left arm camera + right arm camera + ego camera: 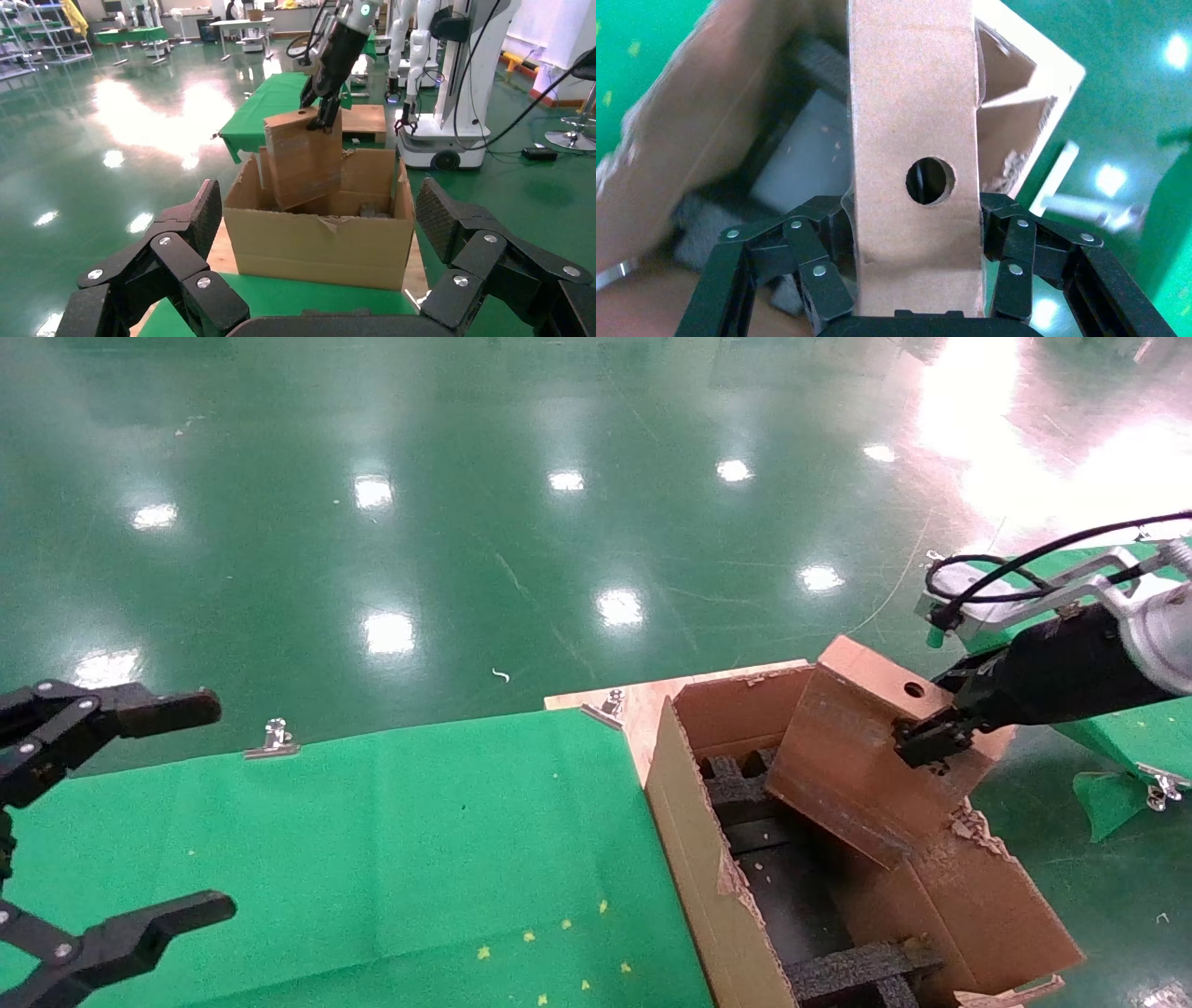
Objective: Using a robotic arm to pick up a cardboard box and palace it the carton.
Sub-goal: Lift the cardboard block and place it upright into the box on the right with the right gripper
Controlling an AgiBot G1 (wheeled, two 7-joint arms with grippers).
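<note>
At right of the head view, my right gripper (924,744) is clamping the cardboard box (852,756) tilted over the carton (694,859), while my left gripper (140,812) is idling wide open at lower left.

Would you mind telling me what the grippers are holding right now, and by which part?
The right gripper clamps the box by its narrow top end, near the round hole. The left gripper holds nothing.

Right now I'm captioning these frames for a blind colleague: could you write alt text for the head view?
The right gripper holds the small cardboard box tilted over the open carton, its lower end above the black foam inserts. The carton stands beside a green-covered table, and the left gripper hangs open at the table's left edge, above a glossy green floor.
</note>
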